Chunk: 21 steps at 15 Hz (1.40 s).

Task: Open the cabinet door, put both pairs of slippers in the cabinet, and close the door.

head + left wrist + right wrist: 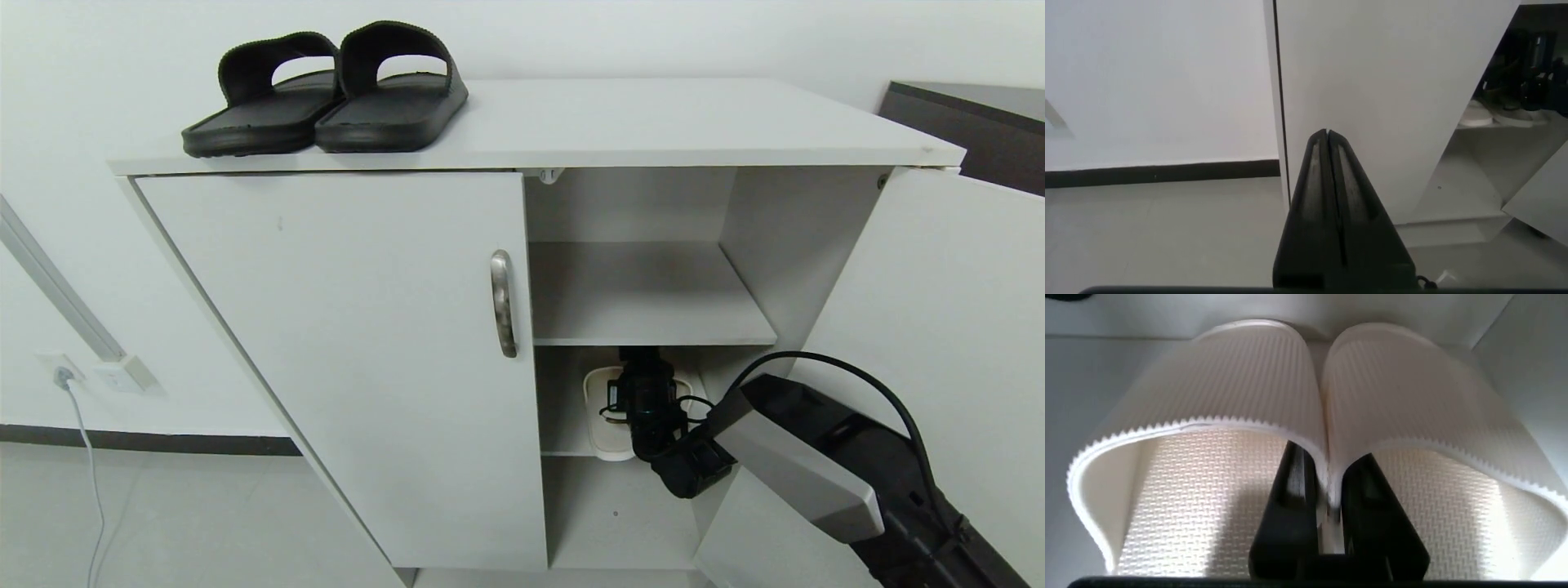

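Observation:
A pair of black slippers (326, 94) stands on the left of the white cabinet's top (653, 122). The cabinet's right door (939, 327) is swung open; the left door (351, 351) with its metal handle (504, 304) is closed. My right gripper (645, 396) is inside the cabinet at the middle shelf, opening around the inner straps of a pair of white slippers (608, 416). Up close, the white slippers (1315, 416) lie side by side with the right gripper (1327, 469) opening around their two adjoining straps. My left gripper (1327, 143) is shut on nothing, low in front of the closed left door.
The upper shelf (645, 302) and the bottom compartment (620, 514) hold nothing. A wall socket with a cable (61, 376) sits low at the left. A dark piece of furniture (971, 122) stands behind the open door. Bare floor (1167, 237) lies left of the cabinet.

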Tool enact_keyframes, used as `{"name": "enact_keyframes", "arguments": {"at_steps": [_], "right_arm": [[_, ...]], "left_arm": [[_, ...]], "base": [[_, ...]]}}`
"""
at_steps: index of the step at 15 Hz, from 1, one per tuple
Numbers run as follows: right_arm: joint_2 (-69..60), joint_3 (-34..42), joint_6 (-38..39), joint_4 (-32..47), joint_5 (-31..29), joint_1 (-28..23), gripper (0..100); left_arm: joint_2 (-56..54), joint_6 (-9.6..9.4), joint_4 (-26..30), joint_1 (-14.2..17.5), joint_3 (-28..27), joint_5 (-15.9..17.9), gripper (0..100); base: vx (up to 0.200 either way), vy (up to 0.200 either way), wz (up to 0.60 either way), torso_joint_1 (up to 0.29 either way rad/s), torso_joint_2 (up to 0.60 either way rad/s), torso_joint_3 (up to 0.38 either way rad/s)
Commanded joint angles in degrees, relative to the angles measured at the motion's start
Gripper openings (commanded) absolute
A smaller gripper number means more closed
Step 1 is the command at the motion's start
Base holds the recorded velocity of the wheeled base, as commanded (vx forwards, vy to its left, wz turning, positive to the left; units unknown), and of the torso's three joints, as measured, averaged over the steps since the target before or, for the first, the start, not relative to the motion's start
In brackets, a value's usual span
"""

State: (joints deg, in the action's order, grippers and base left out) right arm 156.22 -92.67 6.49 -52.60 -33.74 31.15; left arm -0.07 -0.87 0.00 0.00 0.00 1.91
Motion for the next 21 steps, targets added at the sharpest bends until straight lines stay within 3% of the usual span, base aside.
{"name": "enact_keyframes", "arguments": {"at_steps": [1, 9, 17, 21], "right_arm": [[0.1, 0.2, -0.2, 0.0, 0.0, 0.0, 100], [-5.3, 7.8, -0.1, -3.1, -0.3, 1.0, 100], [-15.5, 34.7, -0.1, -19.2, -0.4, 4.9, 100], [-18.6, 43.7, -0.1, -24.9, -0.4, 7.3, 100]], "left_arm": [[0.1, -0.01, 0.0, 0.0, 0.0, 0.0, 0], [0.1, 0.07, 0.0, -0.1, 0.0, 0.0, 0], [0.1, -0.01, 0.0, 0.0, -0.1, 0.0, 0], [0.1, -0.01, 0.0, 0.0, 0.0, 0.0, 0]], "base": [[0.0, 0.0, 0.0, 0.0, 0.0, 0.0], [0.0, 0.0, 0.0, 0.0, 0.0, 0.0], [0.0, 0.0, 0.0, 0.0, 0.0, 0.0], [0.0, 0.0, 0.0, 0.0, 0.0, 0.0]]}}
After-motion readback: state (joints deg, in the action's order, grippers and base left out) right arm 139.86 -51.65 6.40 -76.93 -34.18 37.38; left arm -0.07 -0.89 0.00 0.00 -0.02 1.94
